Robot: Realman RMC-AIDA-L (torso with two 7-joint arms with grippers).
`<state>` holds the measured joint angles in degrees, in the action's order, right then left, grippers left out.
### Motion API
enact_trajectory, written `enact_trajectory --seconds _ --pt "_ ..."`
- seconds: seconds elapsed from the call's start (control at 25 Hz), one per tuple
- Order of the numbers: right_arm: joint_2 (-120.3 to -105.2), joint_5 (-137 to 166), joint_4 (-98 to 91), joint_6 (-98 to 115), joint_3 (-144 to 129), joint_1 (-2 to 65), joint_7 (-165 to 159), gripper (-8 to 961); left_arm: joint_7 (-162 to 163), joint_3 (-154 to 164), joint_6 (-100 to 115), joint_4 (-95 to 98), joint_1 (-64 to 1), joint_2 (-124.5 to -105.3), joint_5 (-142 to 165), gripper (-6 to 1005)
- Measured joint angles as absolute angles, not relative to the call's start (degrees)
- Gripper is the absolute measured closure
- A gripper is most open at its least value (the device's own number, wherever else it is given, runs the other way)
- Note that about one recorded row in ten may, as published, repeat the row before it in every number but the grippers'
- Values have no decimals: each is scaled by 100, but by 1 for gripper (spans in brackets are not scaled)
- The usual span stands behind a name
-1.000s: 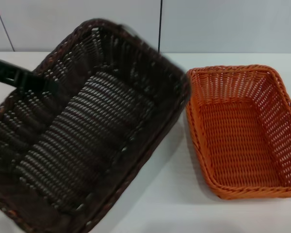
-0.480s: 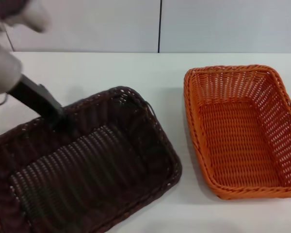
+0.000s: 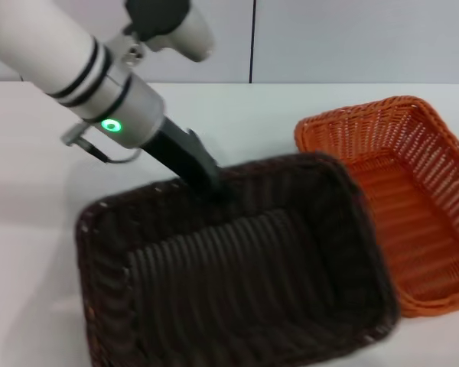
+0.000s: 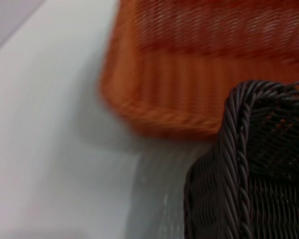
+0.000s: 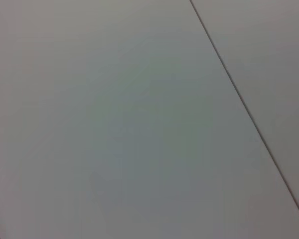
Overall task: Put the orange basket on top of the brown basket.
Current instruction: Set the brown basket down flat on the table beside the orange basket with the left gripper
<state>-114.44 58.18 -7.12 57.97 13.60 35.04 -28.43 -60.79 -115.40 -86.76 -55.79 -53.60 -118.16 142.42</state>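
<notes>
The brown basket [image 3: 237, 283] is held at its far rim by my left gripper [image 3: 213, 186], which is shut on the braided edge. It fills the front middle of the head view, and its right side overlaps the near left part of the orange basket [image 3: 413, 206]. The orange basket sits at the right on the white table [image 3: 30, 191], and its left wall is partly hidden. The left wrist view shows the brown basket's rim corner [image 4: 239, 164] close to the orange basket's outer wall [image 4: 199, 59]. My right gripper is out of view.
A pale wall with a dark vertical seam [image 3: 252, 42] runs behind the table. The left arm's white and grey forearm [image 3: 84, 73] crosses the upper left. The right wrist view shows only a plain grey panel with a seam [image 5: 239, 99].
The left arm has swung the brown basket from the left to the right, up against and partly over the orange basket. The orange basket has shifted and turned a little.
</notes>
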Motion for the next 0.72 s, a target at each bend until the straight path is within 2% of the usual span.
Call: enact_trajectory --seconds 0.08,0.32,0.56,0.72 --pt "-11455 5817 -692 5799 1346 3485 -2844 412 -6241 -11531 -8821 -5064 -5611 -11814 13809 846" --pt "-11470 5829 -647 5797 1312 3470 -2847 412 -6201 -11505 -8667 -5003 -5633 -11850 13084 843" --pt "-11434 5871 -663 5759 936 3490 -3157 413 -6245 -11516 -8258 -5212 -5306 -11830 12430 612" --pt "-11380 5878 -994 5770 -96 3437 -4161 413 -6479 -11559 -7970 -5694 -4768 -11814 11651 435"
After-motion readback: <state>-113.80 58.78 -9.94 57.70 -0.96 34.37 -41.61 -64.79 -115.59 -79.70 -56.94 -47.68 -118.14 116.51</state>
